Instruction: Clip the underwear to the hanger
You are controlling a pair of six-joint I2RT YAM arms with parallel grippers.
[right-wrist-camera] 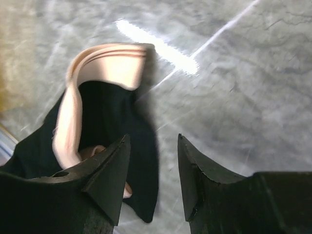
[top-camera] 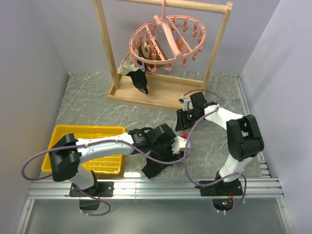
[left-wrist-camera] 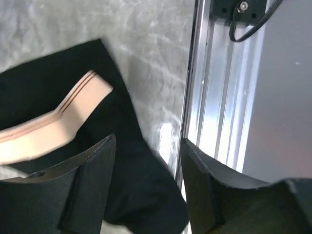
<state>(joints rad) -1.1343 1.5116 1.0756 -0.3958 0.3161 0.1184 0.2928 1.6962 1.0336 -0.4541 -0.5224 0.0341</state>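
Note:
The underwear [top-camera: 155, 169], black with a tan-pink waistband [left-wrist-camera: 48, 129], lies crumpled on the table by the near rail. My left gripper [top-camera: 163, 156] hovers over it, open, with black fabric [left-wrist-camera: 141, 185] below the gap between its fingers [left-wrist-camera: 147, 141]. My right gripper [top-camera: 179, 127] is open [right-wrist-camera: 154, 137] just beyond it, its left finger over the edge of the underwear [right-wrist-camera: 107, 112] and folded waistband [right-wrist-camera: 117, 63]. Neither holds anything. The salmon-pink hanger [top-camera: 168, 39] hangs by its hook from the rack at the back.
A light wooden rack [top-camera: 156, 95] stands at the back. A dark garment with a cream band [top-camera: 136, 68] hangs from the hanger's pegs. A yellow tray [top-camera: 63, 134] sits at the left. The aluminium rail [left-wrist-camera: 219, 97] runs along the near table edge.

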